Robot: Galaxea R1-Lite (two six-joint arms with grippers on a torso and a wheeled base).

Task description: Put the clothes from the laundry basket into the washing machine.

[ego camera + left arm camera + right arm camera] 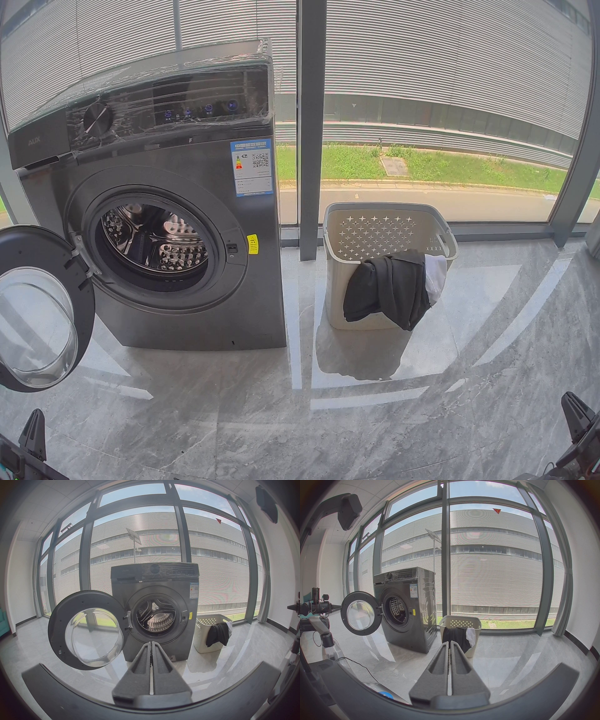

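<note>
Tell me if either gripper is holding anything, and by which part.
Nothing is held: left gripper and right gripper are shut, empty; the clothes hang over the laundry basket.

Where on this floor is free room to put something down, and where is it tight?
Free: the floor before the washing machine and laundry basket; the strip between those two; the floor on the basket's right. Tight: beside the open door, and the basket's front rim, draped by a dark garment and white cloth.

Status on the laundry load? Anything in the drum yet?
Done: washing machine door open; drum looks empty. In hand: nothing; left gripper and right gripper are shut, empty, well short of the laundry basket. Left: dark garment and white cloth draped over its rim, all to move.
</note>
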